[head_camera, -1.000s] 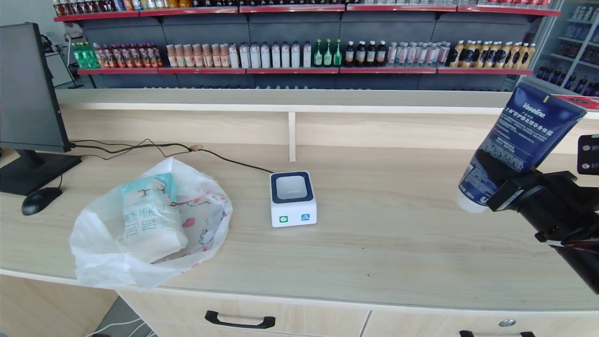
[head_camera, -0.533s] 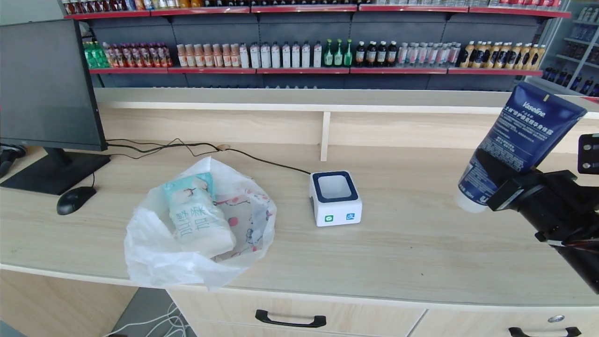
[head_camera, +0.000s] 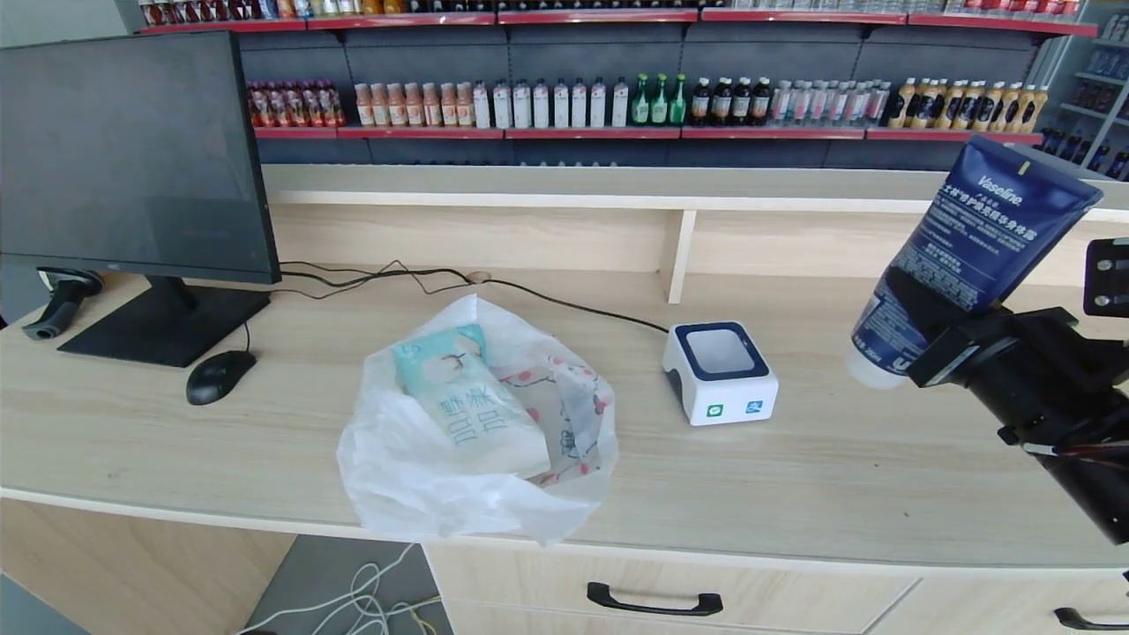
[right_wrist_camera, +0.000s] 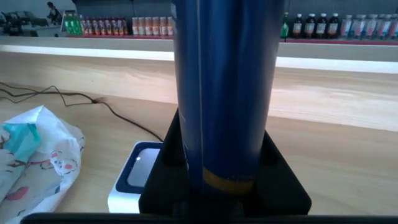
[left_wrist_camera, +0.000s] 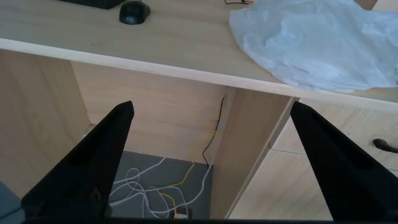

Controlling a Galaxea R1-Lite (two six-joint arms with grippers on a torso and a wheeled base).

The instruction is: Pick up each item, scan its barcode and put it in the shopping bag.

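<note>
A dark blue lotion tube [head_camera: 979,256] hangs tilted above the right side of the wooden counter, white cap down, with my right gripper [head_camera: 935,339] shut on its lower part. The right wrist view shows the tube [right_wrist_camera: 225,93] upright between the black fingers. A white barcode scanner [head_camera: 721,372] with a dark blue top stands on the counter, left of the tube. Further left lies the white plastic shopping bag [head_camera: 476,441], holding a teal and white tissue pack [head_camera: 467,410]. My left gripper [left_wrist_camera: 211,162] is open above counter height, out past the front edge.
A black monitor [head_camera: 132,168] stands at the far left with a mouse [head_camera: 220,375] in front and a hand-held scanner [head_camera: 60,300] beside it. Cables [head_camera: 388,275] run along the back. A raised ledge [head_camera: 617,181] bounds the counter's far side. Drawers [head_camera: 654,604] sit below.
The head camera has swung left, so the bag, scanner and monitor sit further right in the picture. The tube stays in my right gripper, now closer to the scanner.
</note>
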